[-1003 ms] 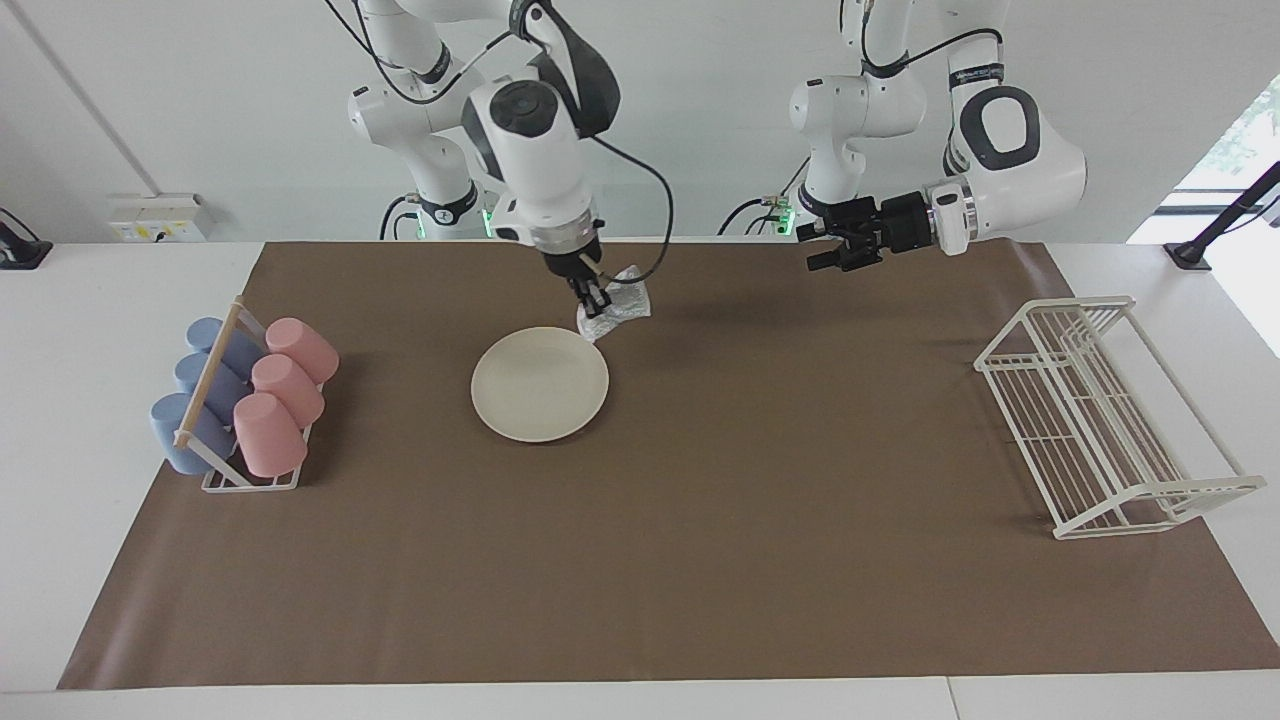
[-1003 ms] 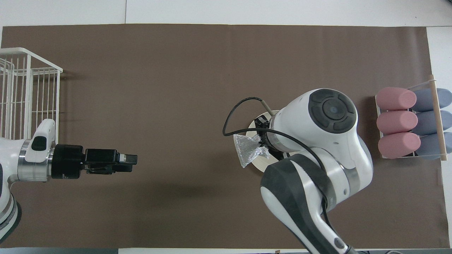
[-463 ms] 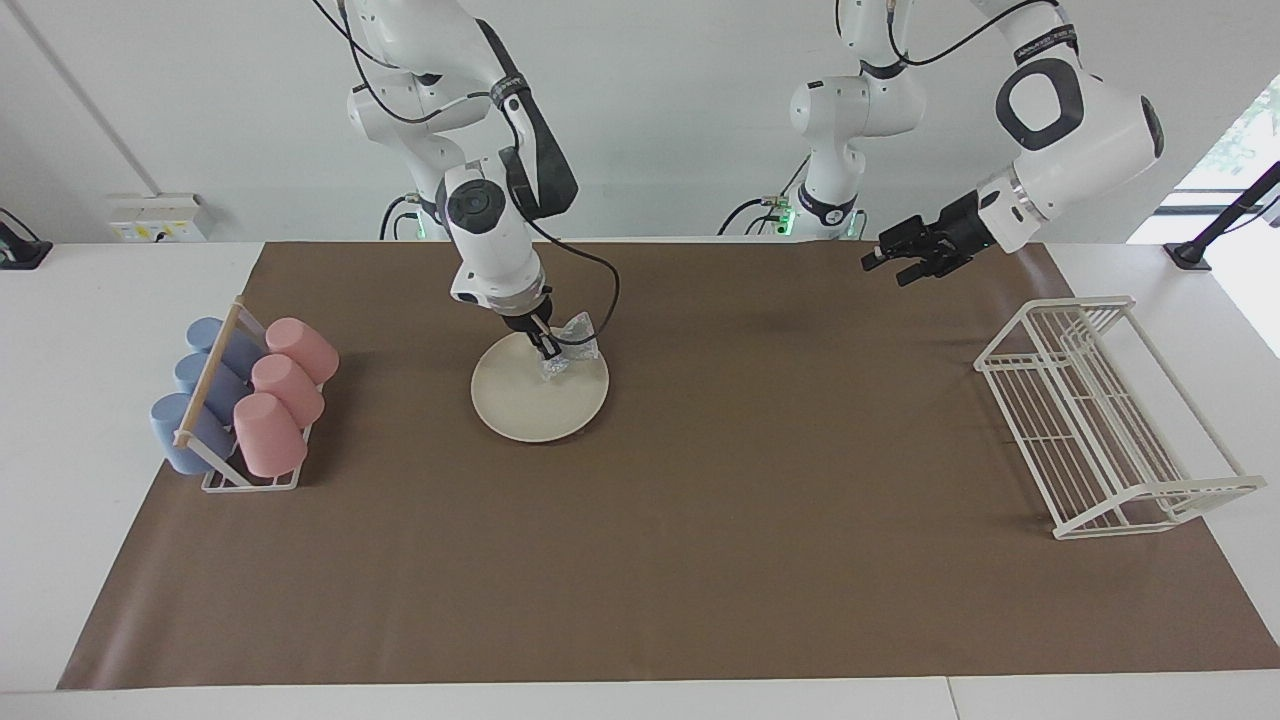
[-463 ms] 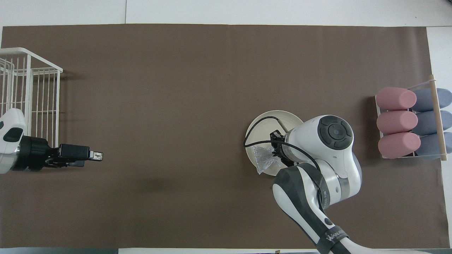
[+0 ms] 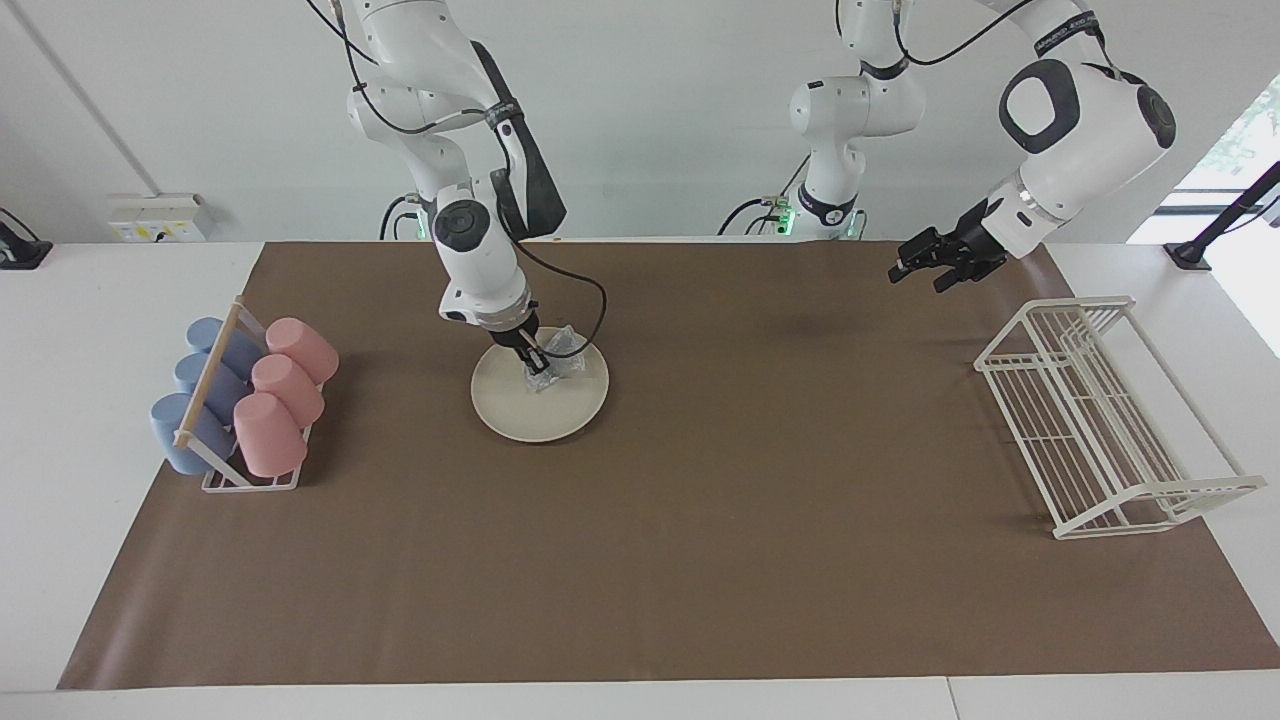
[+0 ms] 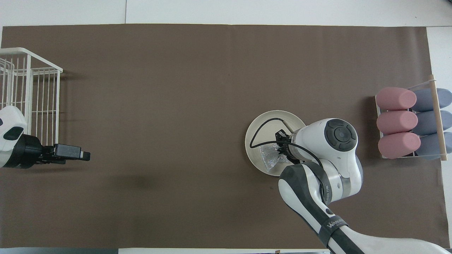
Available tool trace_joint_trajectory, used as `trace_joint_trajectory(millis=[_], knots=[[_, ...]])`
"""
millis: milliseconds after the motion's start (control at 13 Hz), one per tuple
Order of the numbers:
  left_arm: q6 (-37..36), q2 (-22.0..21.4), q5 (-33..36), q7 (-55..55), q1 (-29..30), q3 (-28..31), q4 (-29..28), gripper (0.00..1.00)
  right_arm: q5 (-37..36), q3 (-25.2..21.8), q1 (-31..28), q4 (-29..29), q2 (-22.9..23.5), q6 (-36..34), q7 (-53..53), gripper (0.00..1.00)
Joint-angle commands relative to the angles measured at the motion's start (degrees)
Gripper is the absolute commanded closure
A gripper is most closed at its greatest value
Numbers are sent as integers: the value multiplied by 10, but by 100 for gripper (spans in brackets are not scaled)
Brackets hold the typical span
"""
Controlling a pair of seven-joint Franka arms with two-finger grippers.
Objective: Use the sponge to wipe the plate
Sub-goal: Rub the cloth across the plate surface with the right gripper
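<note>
The cream-white plate (image 5: 525, 415) lies on the brown mat toward the right arm's end; it also shows in the overhead view (image 6: 259, 125). My right gripper (image 5: 536, 364) is shut on the silvery-grey sponge (image 5: 562, 352) and holds it down on the part of the plate nearer to the robots. In the overhead view the sponge (image 6: 270, 159) rests inside the plate's rim, with my right gripper (image 6: 282, 155) partly hidden under the wrist. My left gripper (image 5: 915, 268) waits in the air over the mat near the wire rack; it also shows in the overhead view (image 6: 84, 155).
A holder with pink cups (image 5: 280, 395) and blue cups (image 5: 195, 405) stands at the right arm's end. A white wire rack (image 5: 1100, 420) stands at the left arm's end. The brown mat (image 5: 700, 560) covers the table.
My right gripper has carried the sponge from beside the plate's rim down onto the plate. My left arm has drawn back toward the wire rack.
</note>
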Motion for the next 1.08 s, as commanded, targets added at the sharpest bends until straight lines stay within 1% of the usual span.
trace_joint_trajectory(millis=[0,77,231,463,617,926,1003], knots=[[8,5,13,-9,1,-2,8,0,9,3,-34,-14,6,17,-71,100],[9,6,14,-14,1,-2,8,0,9,3,-47,-13,8,26,-94,100],[11,6,14,-36,-4,-2,8,0,9,3,-53,-13,11,37,-124,100],[18,6,14,-40,-7,-2,7,0,10,4,-45,-15,9,34,-109,100],[19,6,14,-40,-8,-2,7,0,10,5,-28,-16,7,32,-70,100],[21,6,14,-40,-8,-3,6,0,10,5,40,-16,5,37,32,100],[21,6,14,-40,-8,-3,6,0,10,5,48,-15,6,38,45,100]])
